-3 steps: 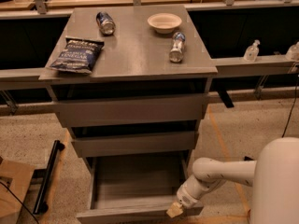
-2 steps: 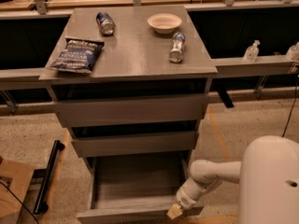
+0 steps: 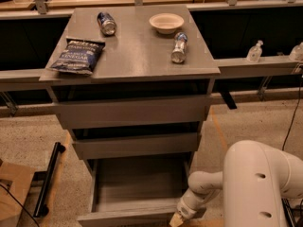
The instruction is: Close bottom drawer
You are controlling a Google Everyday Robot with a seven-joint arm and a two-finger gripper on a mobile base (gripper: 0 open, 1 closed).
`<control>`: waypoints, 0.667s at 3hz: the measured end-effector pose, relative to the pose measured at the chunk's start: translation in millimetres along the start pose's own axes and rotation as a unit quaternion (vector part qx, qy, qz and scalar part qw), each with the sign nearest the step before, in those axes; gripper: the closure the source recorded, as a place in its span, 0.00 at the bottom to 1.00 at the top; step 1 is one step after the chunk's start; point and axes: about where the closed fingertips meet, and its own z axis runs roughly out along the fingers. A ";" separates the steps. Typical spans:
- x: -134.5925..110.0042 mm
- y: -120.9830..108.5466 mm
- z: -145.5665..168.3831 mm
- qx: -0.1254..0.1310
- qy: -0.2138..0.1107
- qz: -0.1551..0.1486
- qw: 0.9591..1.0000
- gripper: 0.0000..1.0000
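Arm (image 3: pixel 258 183) further left, hand (image 3: pixel 176 219) at front-right corner of bottom drawer (image 3: pixel 135 182).

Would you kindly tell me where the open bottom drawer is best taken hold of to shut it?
The bottom drawer shows no handle, so press its flat front panel from the front, pushing toward the cabinet. The hand is at that panel's right end in the view; nearer the middle would likely push straighter.

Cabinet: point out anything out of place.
The bottom drawer stands pulled far out. The hand sits at its front right corner. On top, a can and a bottle lie on their sides.
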 end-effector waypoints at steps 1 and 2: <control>-7.7 -25.1 20.9 -0.001 -0.030 0.017 0.999 1.00; -12.2 -33.2 22.5 0.003 -0.037 0.020 0.999 1.00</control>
